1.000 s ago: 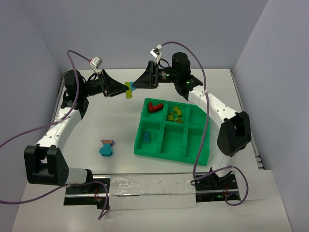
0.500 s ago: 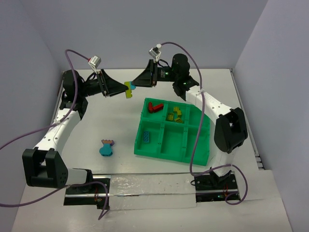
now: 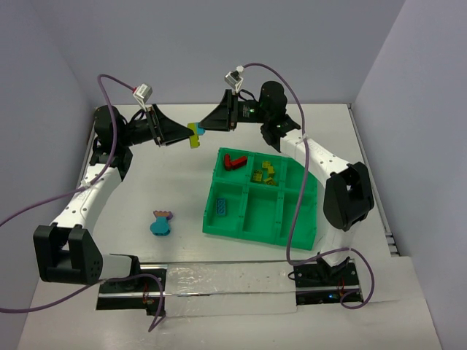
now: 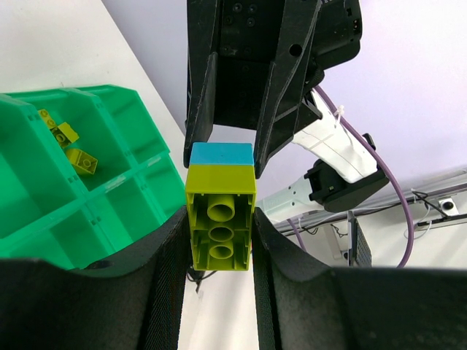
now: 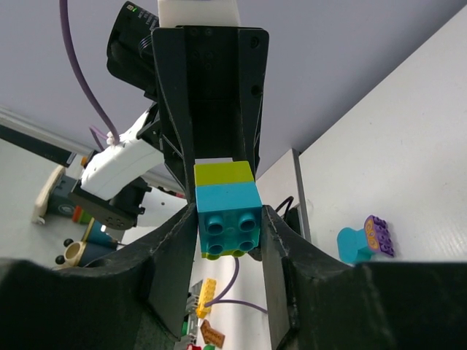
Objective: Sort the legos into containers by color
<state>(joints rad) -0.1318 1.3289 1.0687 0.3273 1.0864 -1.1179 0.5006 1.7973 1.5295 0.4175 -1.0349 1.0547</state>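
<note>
Yellow-green brick and cyan brick are stuck together as one little stack, up in the air. The left pincer is squeezed tight on the yellow-green brick, one finger on each side. The right pincer is squeezed tight on the cyan brick the same way. The two pincers point at each other, tip to tip, with the stack between them.

Down below the right pincer, closer to the arm bases, sits the green tray with its six boxes. The box nearest the pincers has a red brick. The box next to it, under the right arm, has a few yellow-green bricks. A blue brick lies in the box one row closer to the bases.

Far below the left pincer, a cyan clump with another small brick on top sits on the white table, beside the tray but not touching it.
</note>
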